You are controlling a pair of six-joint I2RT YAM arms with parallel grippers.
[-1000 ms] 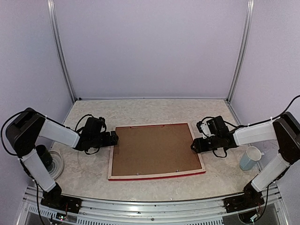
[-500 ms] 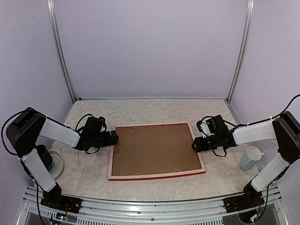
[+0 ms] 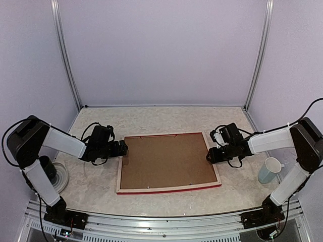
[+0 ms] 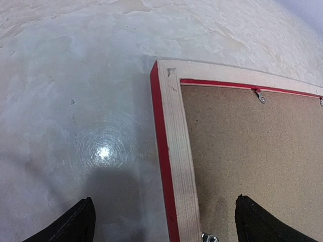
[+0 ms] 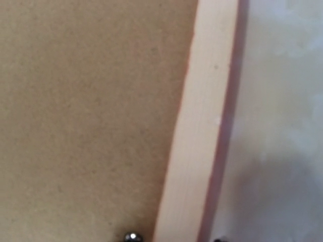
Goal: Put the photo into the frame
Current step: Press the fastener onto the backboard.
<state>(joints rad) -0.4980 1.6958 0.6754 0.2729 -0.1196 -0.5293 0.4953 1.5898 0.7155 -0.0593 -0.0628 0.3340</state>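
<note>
The frame (image 3: 169, 189) lies face down in the middle of the table, showing pale wood rails with a red outer edge. The brown backing board (image 3: 166, 161) fills it. The photo is hidden. My left gripper (image 3: 122, 149) is at the frame's left rail. In the left wrist view it (image 4: 169, 227) is open, with one black finger (image 4: 75, 224) over the table and the other over the board, straddling the rail (image 4: 176, 151). My right gripper (image 3: 209, 156) is at the frame's right rail (image 5: 202, 141). Its fingers do not show in the right wrist view.
A white mug (image 3: 268, 170) stands on the table at the right. A dark cup (image 3: 47, 167) sits on a white plate (image 3: 63, 177) at the left. Small metal clips (image 4: 260, 96) hold the board along the frame's far rail.
The right arm has shifted slightly, its gripper staying at the frame's right rail. The left arm and the frame have not moved.
</note>
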